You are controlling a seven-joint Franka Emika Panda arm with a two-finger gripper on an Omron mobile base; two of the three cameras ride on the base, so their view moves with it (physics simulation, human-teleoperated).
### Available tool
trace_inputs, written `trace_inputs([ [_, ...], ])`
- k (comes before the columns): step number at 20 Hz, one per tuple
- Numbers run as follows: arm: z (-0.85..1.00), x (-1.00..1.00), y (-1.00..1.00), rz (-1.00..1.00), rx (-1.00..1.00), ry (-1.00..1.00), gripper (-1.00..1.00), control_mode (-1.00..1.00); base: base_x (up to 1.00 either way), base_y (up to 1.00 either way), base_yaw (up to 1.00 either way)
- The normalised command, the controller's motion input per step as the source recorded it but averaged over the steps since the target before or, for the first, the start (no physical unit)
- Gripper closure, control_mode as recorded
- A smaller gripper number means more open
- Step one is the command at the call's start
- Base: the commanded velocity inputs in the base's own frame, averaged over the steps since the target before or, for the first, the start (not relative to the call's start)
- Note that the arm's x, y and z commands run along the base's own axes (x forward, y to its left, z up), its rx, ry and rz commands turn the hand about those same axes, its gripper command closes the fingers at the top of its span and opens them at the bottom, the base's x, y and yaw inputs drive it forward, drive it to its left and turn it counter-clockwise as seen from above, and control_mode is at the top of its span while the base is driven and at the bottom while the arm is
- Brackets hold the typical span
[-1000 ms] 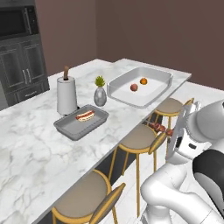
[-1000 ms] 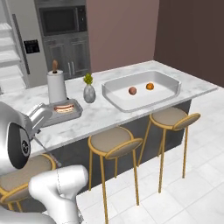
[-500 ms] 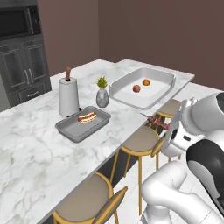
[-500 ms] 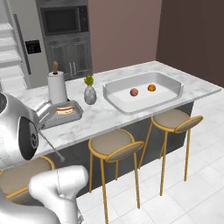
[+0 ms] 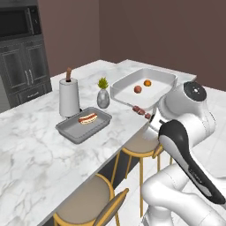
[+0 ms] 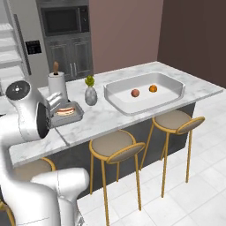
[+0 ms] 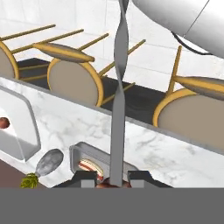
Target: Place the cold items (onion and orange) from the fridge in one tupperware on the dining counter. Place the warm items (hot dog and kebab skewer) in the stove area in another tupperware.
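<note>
My gripper [image 7: 114,180] is shut on the kebab skewer [image 5: 141,110], whose metal rod [image 7: 118,100] runs straight up the hand view. In the left base view the skewer hangs over the counter edge, between the grey tupperware [image 5: 70,131] and the white tupperware [image 5: 125,84]. The hot dog [image 5: 88,118] lies in the grey one, also seen just beyond my fingertips as the hot dog [image 7: 89,166]. The onion [image 5: 137,89] and orange [image 5: 147,82] lie in the white one. From the right, my gripper [image 6: 55,101] sits at the left end of the grey tupperware [image 6: 78,114].
A paper towel roll [image 5: 69,97] and a small potted plant [image 5: 103,94] stand behind the grey tupperware. Gold-legged bar stools [image 6: 113,145] line the near side of the marble counter [image 5: 31,150]. Dark cabinets and a microwave [image 6: 64,20] are at the back.
Both base views have shifted, so the base has driven nearer the counter. The arm has swung across with the skewer still gripped, closer to the grey tupperware.
</note>
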Motion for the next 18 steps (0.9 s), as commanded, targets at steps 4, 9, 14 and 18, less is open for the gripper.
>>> trace_inputs([
  [4, -0.28, 0.87, 0.32, -0.25, 0.22, -0.03, 1.00, -1.00, 0.00, 0.00, 0.00],
  [9, -0.01, 0.51, 0.03, -0.42, 0.43, -0.13, 1.00, -1.00, 0.00, 0.00, 0.00],
  [14, 0.10, 0.50, 0.01, -0.38, 0.35, 0.11, 1.00, -1.00, 0.00, 0.00, 0.00],
  [18, 0.29, 0.63, 0.19, -0.28, 0.22, 0.40, 1.00, -1.00, 0.00, 0.00, 0.00],
])
